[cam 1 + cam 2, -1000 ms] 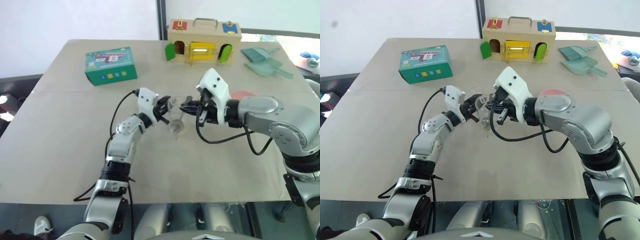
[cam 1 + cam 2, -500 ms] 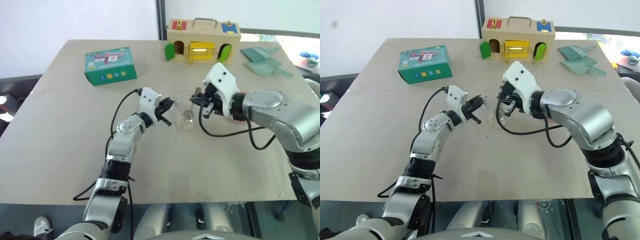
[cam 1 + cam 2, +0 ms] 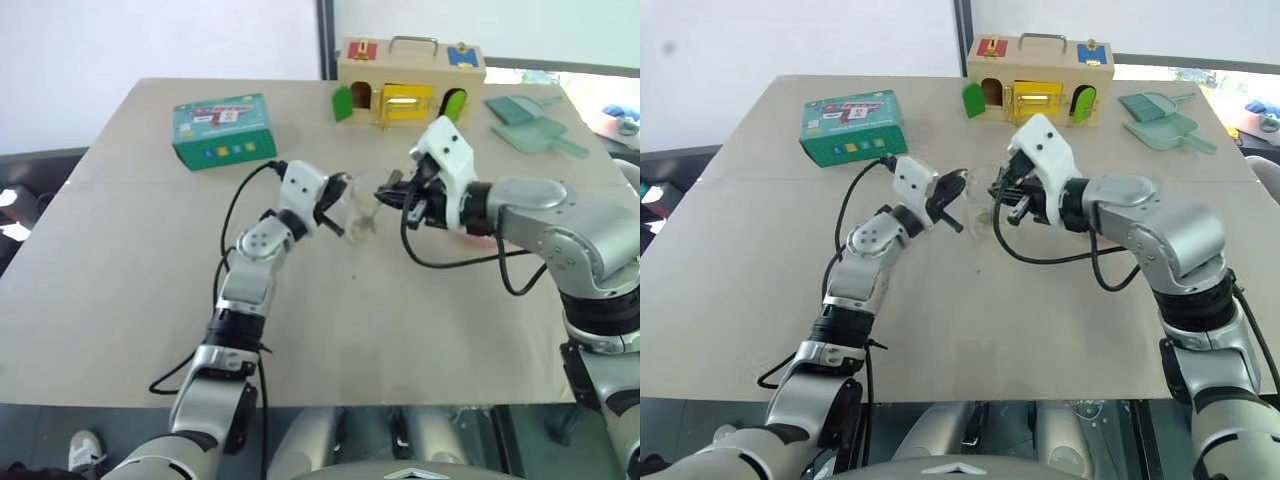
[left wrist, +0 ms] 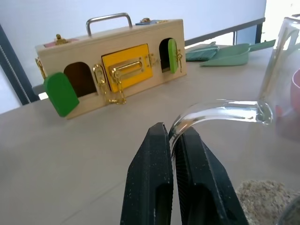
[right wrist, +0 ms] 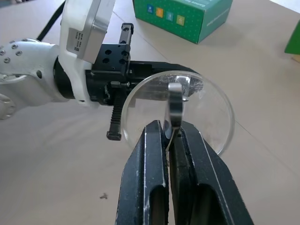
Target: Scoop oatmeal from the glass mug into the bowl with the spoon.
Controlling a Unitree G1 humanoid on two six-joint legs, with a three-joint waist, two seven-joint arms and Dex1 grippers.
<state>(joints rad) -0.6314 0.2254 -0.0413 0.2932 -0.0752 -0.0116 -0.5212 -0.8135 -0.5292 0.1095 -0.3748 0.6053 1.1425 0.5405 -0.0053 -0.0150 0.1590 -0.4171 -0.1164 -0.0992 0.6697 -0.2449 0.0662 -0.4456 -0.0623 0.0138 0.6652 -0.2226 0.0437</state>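
Left gripper (image 4: 171, 140) clamped on the curved handle of the clear glass mug (image 3: 362, 203), held above the table (image 3: 130, 260) mid-centre. Right gripper (image 5: 169, 133) pinches the slim metal spoon (image 5: 174, 105) over the mug's round rim. Flaky beige oatmeal (image 4: 262, 199) inside.

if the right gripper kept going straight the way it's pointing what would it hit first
Probably the glass mug: the right gripper, shut on the spoon, points at the mug's open mouth, with the left gripper just behind it, shut on the mug's handle. Depth is hard to judge.

No text could be read; the green box (image 3: 224, 131) at the far left carried print too small to make out
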